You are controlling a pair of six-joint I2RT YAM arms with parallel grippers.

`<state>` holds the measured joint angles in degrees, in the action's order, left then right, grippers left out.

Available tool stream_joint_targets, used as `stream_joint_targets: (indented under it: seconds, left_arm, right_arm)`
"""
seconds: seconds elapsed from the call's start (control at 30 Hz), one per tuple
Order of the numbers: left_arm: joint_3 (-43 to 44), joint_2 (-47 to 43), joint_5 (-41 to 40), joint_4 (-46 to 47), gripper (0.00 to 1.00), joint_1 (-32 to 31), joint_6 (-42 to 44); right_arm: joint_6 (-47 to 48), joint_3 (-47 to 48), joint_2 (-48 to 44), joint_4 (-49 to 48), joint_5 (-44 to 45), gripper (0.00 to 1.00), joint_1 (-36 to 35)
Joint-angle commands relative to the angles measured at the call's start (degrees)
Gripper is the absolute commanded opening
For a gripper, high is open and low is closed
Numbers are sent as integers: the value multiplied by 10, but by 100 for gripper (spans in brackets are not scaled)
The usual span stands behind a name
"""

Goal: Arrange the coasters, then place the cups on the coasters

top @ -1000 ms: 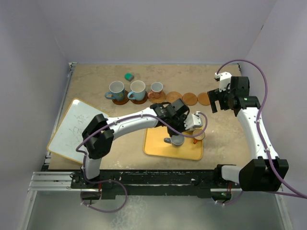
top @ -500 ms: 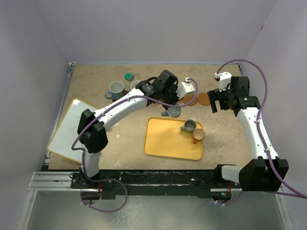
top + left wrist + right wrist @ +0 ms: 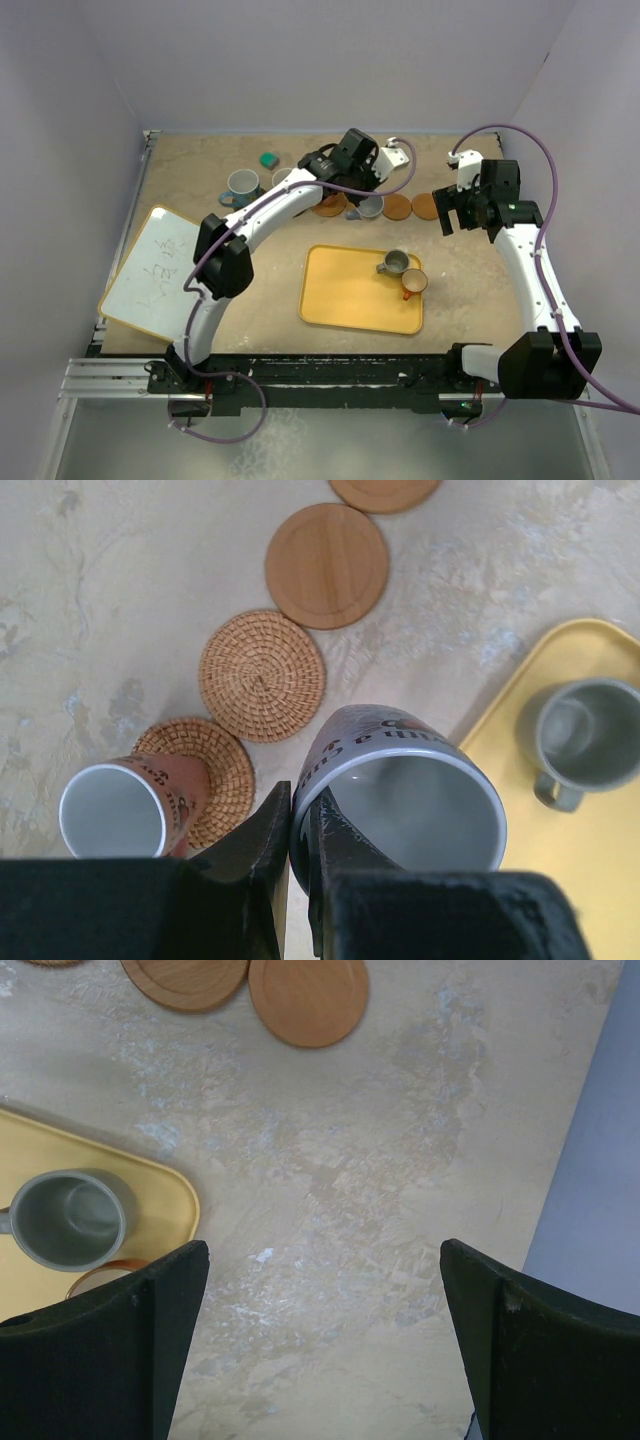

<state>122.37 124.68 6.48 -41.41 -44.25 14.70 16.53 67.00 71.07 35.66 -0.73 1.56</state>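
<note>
While the left hand (image 3: 297, 815) grips the pale mug (image 3: 400, 810) by its rim beside the bare woven coaster (image 3: 262, 676), the right hand (image 3: 325, 1260) stands wide and empty over the table (image 3: 400, 1160) near two wooden coasters (image 3: 308, 995).

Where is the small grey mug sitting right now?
In the top view, the small grey mug stands on the yellow tray, near its far right corner, just beside the orange-brown mug.

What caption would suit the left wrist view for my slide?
Left gripper pinches the rim of a pale mug beside a row of coasters, yellow tray at right.
</note>
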Motion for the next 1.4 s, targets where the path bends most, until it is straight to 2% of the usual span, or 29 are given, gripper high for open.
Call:
stream_joint_targets:
  seconds: [0.0, 0.23, 0.53, 1.37]
  left_arm:
    - [77, 25, -21, 28, 3, 16, -34]
    - [144, 95, -24, 24, 3, 43, -58]
    - [184, 152, -5, 50, 3, 78, -93]
    - [210, 194, 30, 59, 3, 80, -104]
  right_arm:
    - [4, 0, -12, -14, 6, 100, 3]
    - [4, 0, -12, -14, 5, 100, 3]
    - [4, 1, -10, -13, 4, 100, 3]
    - [6, 0, -7, -14, 10, 100, 3]
